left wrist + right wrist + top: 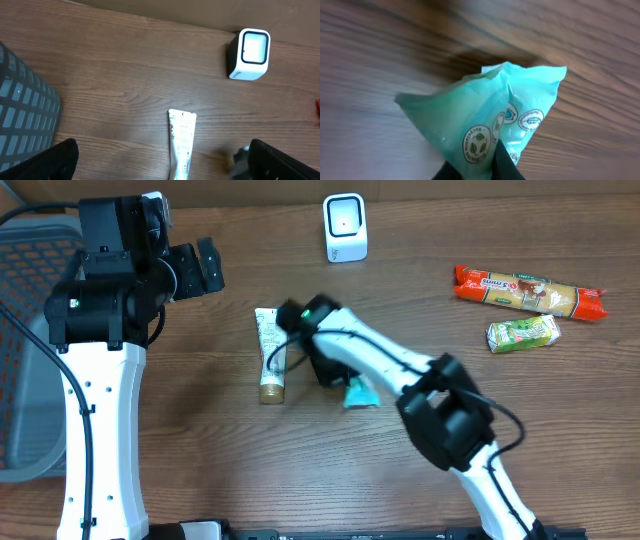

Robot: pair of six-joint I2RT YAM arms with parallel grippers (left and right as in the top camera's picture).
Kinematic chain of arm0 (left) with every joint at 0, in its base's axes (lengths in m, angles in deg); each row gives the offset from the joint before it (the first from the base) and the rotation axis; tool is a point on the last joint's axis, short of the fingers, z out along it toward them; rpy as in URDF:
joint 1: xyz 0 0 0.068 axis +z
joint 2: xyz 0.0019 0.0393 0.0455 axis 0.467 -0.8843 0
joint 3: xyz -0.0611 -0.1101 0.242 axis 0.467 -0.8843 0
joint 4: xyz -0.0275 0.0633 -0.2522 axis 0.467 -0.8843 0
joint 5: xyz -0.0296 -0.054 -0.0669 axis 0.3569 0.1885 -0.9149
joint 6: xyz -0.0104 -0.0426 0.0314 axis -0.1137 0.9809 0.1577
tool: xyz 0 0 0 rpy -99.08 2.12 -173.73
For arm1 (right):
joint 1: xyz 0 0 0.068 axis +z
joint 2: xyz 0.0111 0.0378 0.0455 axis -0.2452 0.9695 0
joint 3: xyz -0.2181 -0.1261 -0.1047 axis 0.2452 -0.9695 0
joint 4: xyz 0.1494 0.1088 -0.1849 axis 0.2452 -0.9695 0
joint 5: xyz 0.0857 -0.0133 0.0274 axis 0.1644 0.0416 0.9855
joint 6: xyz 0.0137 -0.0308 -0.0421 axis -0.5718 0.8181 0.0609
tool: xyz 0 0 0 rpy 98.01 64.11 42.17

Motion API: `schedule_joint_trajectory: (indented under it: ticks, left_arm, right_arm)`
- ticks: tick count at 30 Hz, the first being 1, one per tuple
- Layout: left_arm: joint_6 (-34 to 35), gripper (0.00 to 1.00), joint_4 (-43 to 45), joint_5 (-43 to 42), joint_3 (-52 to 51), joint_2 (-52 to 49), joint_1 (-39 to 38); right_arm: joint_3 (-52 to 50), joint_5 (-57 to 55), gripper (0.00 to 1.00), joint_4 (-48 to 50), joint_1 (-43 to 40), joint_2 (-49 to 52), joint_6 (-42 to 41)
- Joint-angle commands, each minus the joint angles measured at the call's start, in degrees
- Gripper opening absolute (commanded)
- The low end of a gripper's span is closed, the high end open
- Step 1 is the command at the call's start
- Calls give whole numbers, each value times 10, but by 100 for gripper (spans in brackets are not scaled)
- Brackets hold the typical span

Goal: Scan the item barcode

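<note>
R gripper (479, 169): jaws closed on teal packet (485, 110), pinching one edge. Packet pos.: mid-table, just right of white tube (270, 355). Whether it rests on the wood is unclear, as the wrist view is blurred. L gripper (200, 268): spread wide, holding nothing, far left. Scanner (345, 227): far centre, well apart from packet.

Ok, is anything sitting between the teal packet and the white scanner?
Nothing visible does. The right end effector is shut on the packet, and the table between it and the scanner is bare; the tube lies off to one side.
</note>
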Motion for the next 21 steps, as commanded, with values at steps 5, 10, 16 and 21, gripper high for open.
schedule_joint_trajectory:
  ticks: [5,10,16,21]
  left_arm:
    - [-1,100,2,3,3,-4,0]
    - [-1,100,2,3,3,-4,0]
    - [-1,100,2,3,3,-4,0]
    - [-1,100,2,3,3,-4,0]
  right_arm:
    - [-11,596,4,127,-141,-89,178]
    - [-155,665,4,285,-156,-81,128]
    - [-227,494,15,323,-172,-81,63]
    - [-227,387,58,291,-184,-81,50]
